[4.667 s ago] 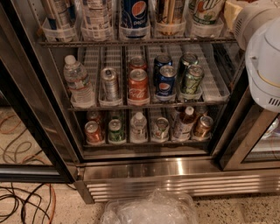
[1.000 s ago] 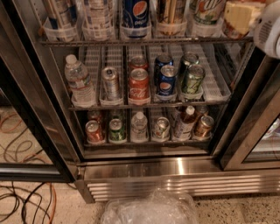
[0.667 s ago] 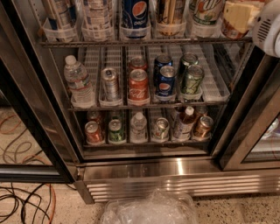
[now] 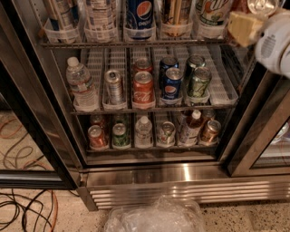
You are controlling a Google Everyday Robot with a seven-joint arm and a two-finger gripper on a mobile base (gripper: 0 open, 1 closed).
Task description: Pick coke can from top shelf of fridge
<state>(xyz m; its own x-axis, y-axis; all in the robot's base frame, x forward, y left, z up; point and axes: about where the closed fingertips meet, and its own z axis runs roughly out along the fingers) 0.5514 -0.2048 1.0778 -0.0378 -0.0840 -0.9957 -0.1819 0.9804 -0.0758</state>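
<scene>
The fridge (image 4: 181, 174) stands open, steel with dark door frames. Its top shelf (image 4: 131, 43) carries clear plastic tubs with a blue Pepsi can (image 4: 138, 13) and other drinks cut off by the upper edge. No red can shows clearly on that shelf. A silver round can top (image 4: 263, 5) shows at the upper right corner, its body hidden. My gripper (image 4: 244, 28), a tan part on the white arm (image 4: 276, 45), is just below that can top, at the shelf's right end. A red coke can (image 4: 143, 89) stands on the ribbed middle rack.
The middle rack also holds a water bottle (image 4: 81, 84), a silver can (image 4: 113, 86), a Pepsi can (image 4: 172, 86) and a green can (image 4: 198, 84). The bottom rack holds several cans and bottles. The right door frame (image 4: 260, 136), floor cables (image 4: 22, 208) and a clear plastic bag (image 4: 156, 217) are near.
Since 4.7 s ago the white arm has drawn up and to the right, uncovering the fridge's right side. Over the last second it has visibly moved. The drinks have not shifted.
</scene>
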